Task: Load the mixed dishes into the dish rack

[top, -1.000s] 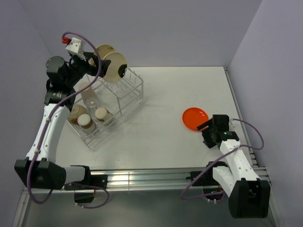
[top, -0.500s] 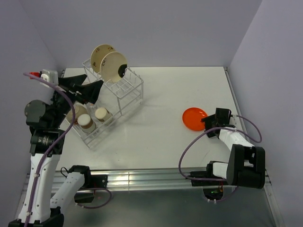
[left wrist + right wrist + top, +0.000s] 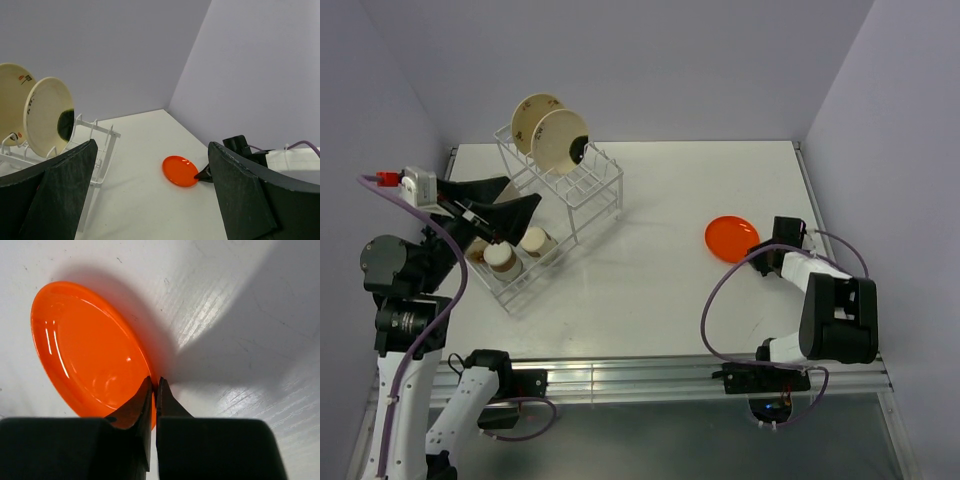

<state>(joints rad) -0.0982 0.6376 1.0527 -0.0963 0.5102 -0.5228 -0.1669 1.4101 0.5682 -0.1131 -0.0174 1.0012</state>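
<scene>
Two round cream plates (image 3: 560, 140) stand in the white wire rack (image 3: 605, 180); we see the right gripper (image 3: 155, 385) pinching the round orange plate (image 3: 85, 345) on the counter (image 3: 670, 200), the left gripper (image 3: 524, 190) spread wide

White table (image 3: 660, 270), lilac walls (image 3: 670, 60), metal rail (image 3: 620, 378)

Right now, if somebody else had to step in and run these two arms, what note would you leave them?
Right gripper: shut on the rim of the flat round orange plate, which lies on the white table.
Left gripper: open, empty, above the white wire dish rack.
Done: two round cream plates stand in the rack's tall section, cups in its low tray.
Left: carry the orange plate across into the rack.
</scene>
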